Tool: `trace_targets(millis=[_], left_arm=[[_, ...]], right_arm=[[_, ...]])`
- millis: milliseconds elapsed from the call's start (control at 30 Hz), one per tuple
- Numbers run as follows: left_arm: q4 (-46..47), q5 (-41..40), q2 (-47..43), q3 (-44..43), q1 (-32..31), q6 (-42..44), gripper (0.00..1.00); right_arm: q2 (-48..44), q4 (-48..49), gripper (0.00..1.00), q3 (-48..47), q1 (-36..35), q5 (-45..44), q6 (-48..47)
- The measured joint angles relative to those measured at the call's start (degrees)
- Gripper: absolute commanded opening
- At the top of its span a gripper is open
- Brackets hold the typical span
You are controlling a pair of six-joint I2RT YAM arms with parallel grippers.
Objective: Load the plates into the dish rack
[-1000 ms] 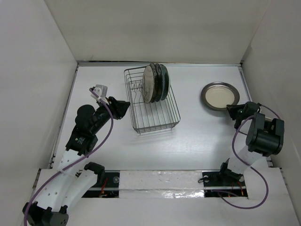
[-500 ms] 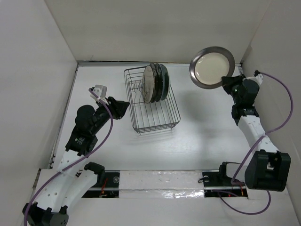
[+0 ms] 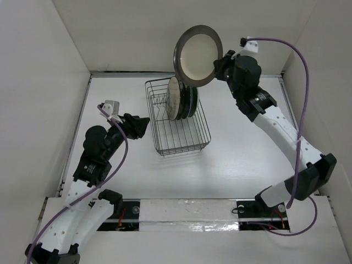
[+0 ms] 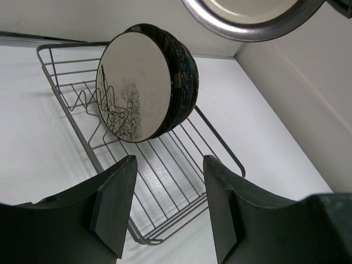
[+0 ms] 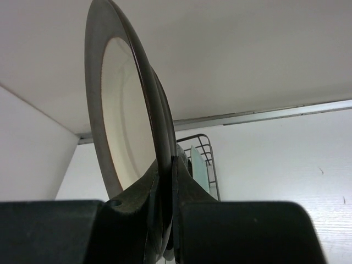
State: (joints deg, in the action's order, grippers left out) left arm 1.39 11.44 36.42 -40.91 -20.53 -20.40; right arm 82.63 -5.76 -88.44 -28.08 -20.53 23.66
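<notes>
Grey-rimmed beige plate (image 3: 198, 55), pinched at its edge by the right hand (image 5: 165, 181), hangs seemingly over the standing plates (image 3: 180, 98) in the rack (image 3: 181, 140), while the left hand (image 4: 165, 206) gapes empty nearby.

The rack (image 3: 181, 137) sits midway across the bench (image 3: 236, 159), plates (image 3: 181, 98) standing on edge in its far half. My right hand (image 3: 220, 61) holds another plate (image 3: 198, 55) above that end; my left hand (image 3: 144, 125) hangs left of the rack.
</notes>
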Motion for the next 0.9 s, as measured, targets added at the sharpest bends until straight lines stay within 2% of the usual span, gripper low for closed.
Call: trace_targets(millis=[300, 533, 733, 900], left_arm=[[-0.3, -2.7, -3.1, -0.8, 0.0, 0.0, 0.49], [-0.6, -3.9, -4.0, -0.9, 0.0, 0.0, 0.48], [-1.5, -5.5, -4.5, -0.9, 0.0, 0.0, 0.48], [-1.7, -5.8, -4.8, -0.9, 0.0, 0.0, 0.47]], right_arm=[[19.5, -9.8, 0.00, -23.3, -12.1, -15.8, -10.1], [32.4, -14.6, 0.00, -35.9, -17.5, -23.1, -16.5], [39.2, -17.0, 0.00, -41.3, -18.8, -26.4, -19.9], [41.6, -18.0, 0.00, -41.9, -19.2, -29.1, -21.5]])
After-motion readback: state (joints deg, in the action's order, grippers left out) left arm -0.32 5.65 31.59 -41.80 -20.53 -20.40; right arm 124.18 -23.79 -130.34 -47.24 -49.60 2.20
